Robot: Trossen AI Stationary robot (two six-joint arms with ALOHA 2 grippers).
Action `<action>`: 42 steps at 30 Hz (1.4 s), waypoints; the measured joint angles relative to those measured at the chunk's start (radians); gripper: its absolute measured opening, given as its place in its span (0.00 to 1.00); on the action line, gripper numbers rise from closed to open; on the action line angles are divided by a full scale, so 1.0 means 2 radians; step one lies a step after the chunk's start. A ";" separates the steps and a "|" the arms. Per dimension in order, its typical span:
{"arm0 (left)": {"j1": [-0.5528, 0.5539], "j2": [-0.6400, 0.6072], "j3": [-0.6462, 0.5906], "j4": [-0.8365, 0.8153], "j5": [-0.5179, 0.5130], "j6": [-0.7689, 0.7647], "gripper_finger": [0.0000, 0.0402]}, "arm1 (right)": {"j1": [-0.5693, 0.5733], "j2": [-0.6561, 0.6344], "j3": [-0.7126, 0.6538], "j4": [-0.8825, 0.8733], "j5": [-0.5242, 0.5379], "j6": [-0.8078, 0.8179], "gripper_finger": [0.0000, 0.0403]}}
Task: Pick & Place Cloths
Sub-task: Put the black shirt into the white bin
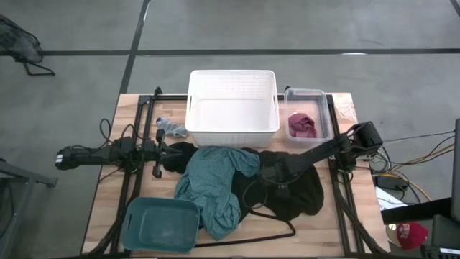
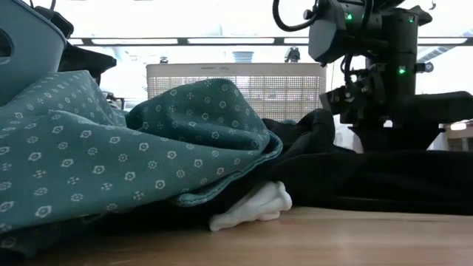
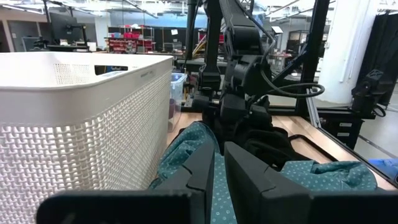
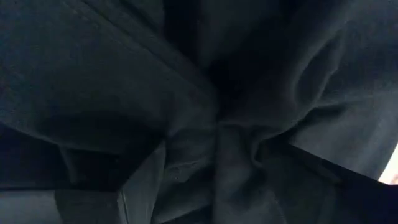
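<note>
**Right pincer buried in the black garment at mid-desk**

Nearest the front edge of the desk point(image 1: 327, 229), at about 7 o'clock, sits a rigid teal tub point(image 1: 159, 224), with a thin black hanger point(image 1: 253, 239) lying just beside it toward 5 o'clock. Above these, the large teal shirt point(image 1: 214, 185) is heaped at the centre, its patterned folds overlapping the large black garment point(image 1: 298, 188) that spreads toward 4 o'clock. In the low view a small white piece point(image 2: 251, 207) pokes out from under the teal folds.

The right pincer point(image 1: 270, 171) is pressed down into the black garment at the centre; its wrist view shows bunched dark fabric, and it is partly open. The left pincer point(image 1: 157, 152) rests at 9 o'clock, fingers point(image 3: 258, 186) drawn together and grasping nothing.

Farther back, a small grey piece point(image 1: 172, 128) lies at 10 o'clock beside the white basket point(image 1: 269, 108). At 1 o'clock a clear bin point(image 1: 323, 97) holds the maroon cloth point(image 1: 302, 125).
</note>
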 joint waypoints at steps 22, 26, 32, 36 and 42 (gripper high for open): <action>0.000 0.000 0.000 0.000 0.000 0.000 0.11 | 0.000 -0.004 0.021 0.027 -0.054 -0.016 0.07; 0.000 0.000 0.000 0.000 0.000 0.000 0.11 | 0.000 -0.017 0.046 -0.008 -0.057 -0.019 0.06; 0.000 0.000 0.000 0.000 0.000 0.000 0.11 | 0.000 -0.049 0.101 -0.062 -0.056 -0.023 0.06; 0.000 0.000 0.000 0.000 0.000 0.000 0.11 | 0.000 -0.083 0.135 -0.080 -0.051 -0.028 0.06; 0.000 0.000 0.000 0.000 0.000 0.000 0.11 | 0.000 -0.139 0.189 -0.092 -0.041 -0.036 0.06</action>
